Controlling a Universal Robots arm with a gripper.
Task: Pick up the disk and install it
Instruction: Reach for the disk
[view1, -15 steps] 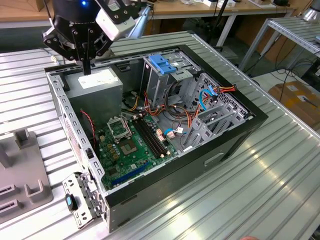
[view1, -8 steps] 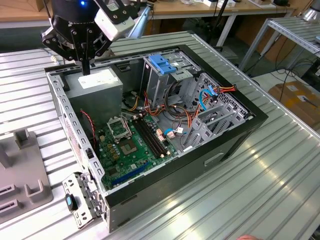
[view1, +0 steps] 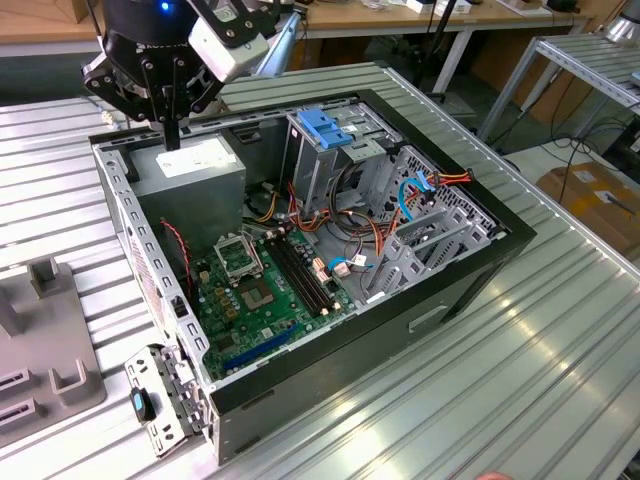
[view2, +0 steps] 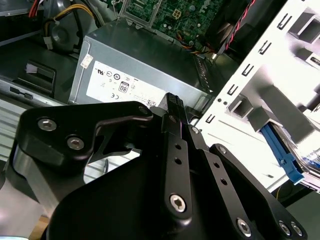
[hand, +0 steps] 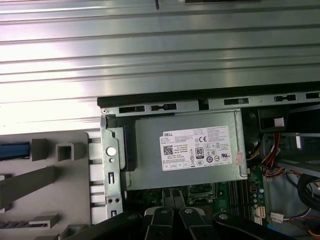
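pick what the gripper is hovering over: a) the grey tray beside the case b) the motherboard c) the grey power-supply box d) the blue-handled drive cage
c: in the exterior view the gripper hangs just above the grey power-supply box, and the first wrist view looks straight down on its white sticker.

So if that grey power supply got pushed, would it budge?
Probably not: the power supply looks seated in the case corner, against its wall. Its sheet-metal shell looks stiff, likely heavy for its size, and smooth enough to be slippery.
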